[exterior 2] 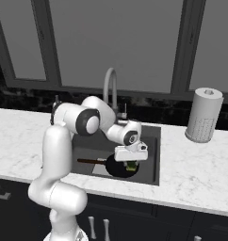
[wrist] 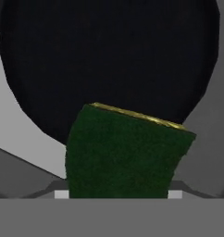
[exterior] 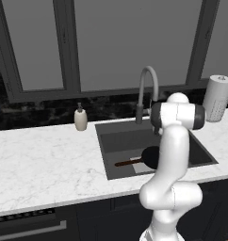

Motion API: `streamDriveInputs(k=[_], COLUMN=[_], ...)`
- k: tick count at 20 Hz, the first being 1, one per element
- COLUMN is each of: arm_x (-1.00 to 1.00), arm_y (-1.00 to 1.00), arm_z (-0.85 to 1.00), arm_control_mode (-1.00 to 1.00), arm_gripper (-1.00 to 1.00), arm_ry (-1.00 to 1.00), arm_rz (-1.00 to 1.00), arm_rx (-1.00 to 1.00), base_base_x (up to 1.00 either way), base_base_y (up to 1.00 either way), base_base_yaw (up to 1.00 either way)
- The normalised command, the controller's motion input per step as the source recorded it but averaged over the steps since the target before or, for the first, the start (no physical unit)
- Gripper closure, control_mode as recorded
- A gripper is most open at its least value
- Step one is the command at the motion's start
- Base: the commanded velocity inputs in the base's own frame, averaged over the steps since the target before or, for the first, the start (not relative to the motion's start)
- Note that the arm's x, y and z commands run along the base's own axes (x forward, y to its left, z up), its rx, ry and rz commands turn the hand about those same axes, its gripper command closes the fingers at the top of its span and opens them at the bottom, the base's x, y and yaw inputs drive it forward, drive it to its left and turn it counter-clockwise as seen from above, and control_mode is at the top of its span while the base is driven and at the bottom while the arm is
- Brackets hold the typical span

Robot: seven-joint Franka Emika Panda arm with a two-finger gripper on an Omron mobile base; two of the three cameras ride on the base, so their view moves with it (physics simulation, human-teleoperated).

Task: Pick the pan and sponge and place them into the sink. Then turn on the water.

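I take the big dark grey rectangular sink set in the white marbled counter as my landmark. The flat round black frying pan lies inside that sink, toward its front edge, with its long thin red-brown handle pointing toward the sink's left wall. A pale grey square patch on the sink floor shows just beside the pan.

My two-finger gripper hangs inside the sink directly above the pan. In the hand view I see the small green sponge with a yellowish top edge pinched between the fingers, with the pan's black disc right behind it; I cannot tell whether the sponge touches the pan.

The tall curved grey tap rises at the sink's rear rim. A small cream soap bottle stands on the counter near the sink's back left corner, and a white paper towel roll stands well off to the sink's right.
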Motion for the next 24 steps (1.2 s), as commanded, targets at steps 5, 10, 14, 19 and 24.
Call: streamDriveInputs(k=[5,10,14,19,24], arm_x=[0.29,0.26,0.02,0.0,0.0], arm_y=[0.0,0.0,-0.01,0.0,0.0], arm_z=[-0.37,-0.33,-0.02,0.0,0.0], arm_control_mode=[-1.0,-1.0,-1.0,-1.0,-1.0], arm_gripper=[1.0,1.0,1.0,-1.0,-1.0], arm_ry=[-0.01,0.0,0.0,0.0,0.0], arm_rz=[0.0,0.0,0.0,0.0,0.0], arm_rx=[0.0,0.0,0.0,0.0,0.01], base_base_x=[0.0,0.0,0.0,0.0,0.0], base_base_y=[0.0,0.0,0.0,0.0,0.0], base_base_yaw=[0.0,0.0,0.0,0.0,0.0])
